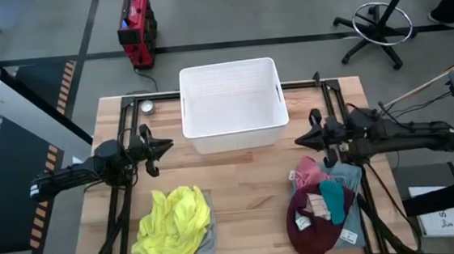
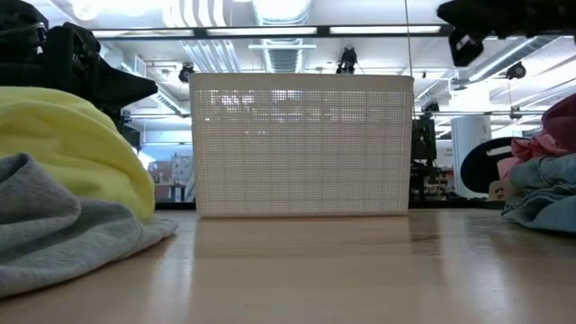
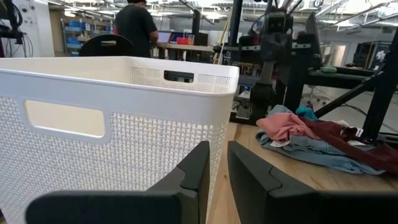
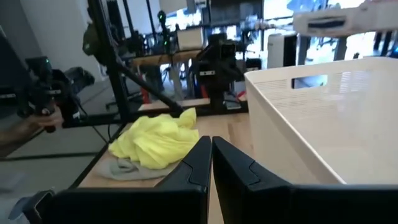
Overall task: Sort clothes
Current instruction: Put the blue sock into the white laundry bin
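White slatted basket [image 1: 232, 106] sits empty from above; the left wrist view shows a person [image 3: 135, 25] behind. Left gripper [image 3: 219, 163] slightly parted, right gripper [image 4: 211, 155] pressed together.

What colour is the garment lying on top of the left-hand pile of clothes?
Bright yellow top, over a grey piece; the high view shows it best.

One white basket [image 1: 232, 104] sits on one worktop [image 1: 248, 190]. Two clothes piles: the yellow-topped heap [image 1: 174, 224] and the maroon, pink and teal heap [image 1: 324, 204]. Two arms, two end effectors: left [image 1: 166, 145], right [image 1: 299, 140].
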